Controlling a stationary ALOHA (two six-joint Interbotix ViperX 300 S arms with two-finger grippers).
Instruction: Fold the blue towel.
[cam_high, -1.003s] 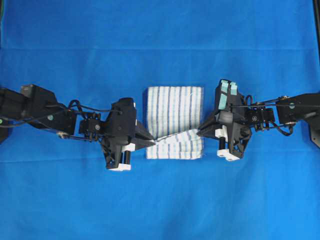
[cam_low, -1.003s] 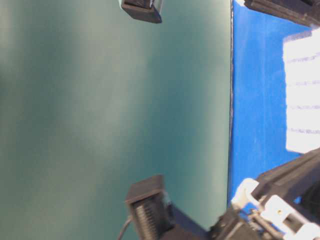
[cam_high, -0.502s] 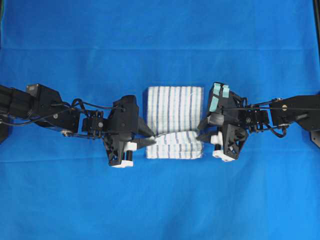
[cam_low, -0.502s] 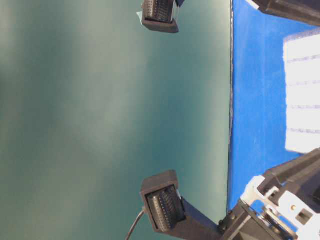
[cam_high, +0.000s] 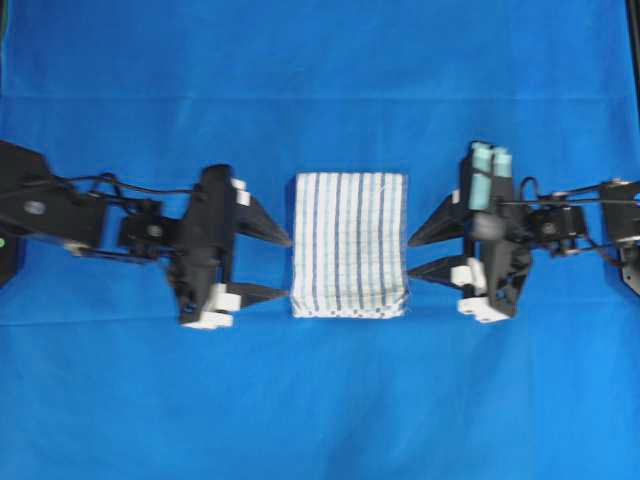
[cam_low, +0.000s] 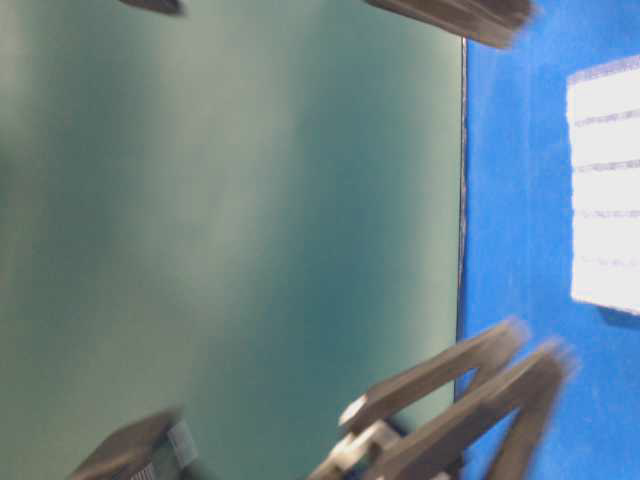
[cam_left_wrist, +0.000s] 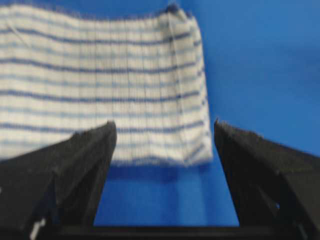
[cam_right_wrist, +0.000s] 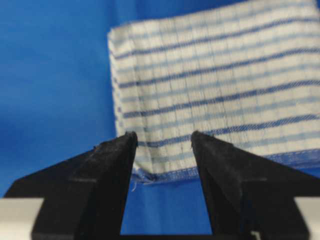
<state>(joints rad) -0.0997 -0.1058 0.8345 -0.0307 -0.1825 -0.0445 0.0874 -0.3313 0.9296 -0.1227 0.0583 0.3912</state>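
Both claws stand released and empty: the left gripper (cam_high: 275, 268) just off the left edge of the blue-striped white towel (cam_high: 349, 245), the right gripper (cam_high: 424, 250) just off its right edge. Between them the towel lies flat, folded into a neat rectangle on the blue table covering (cam_high: 320, 400). One risk, as I judge it: a fingertip passing close could snag a frayed hem and drag the top layer askew.

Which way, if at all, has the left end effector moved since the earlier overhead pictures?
Yes. The left end effector has let go and backed off leftward from the blue-striped white towel's left edge, and now stands open beside it.
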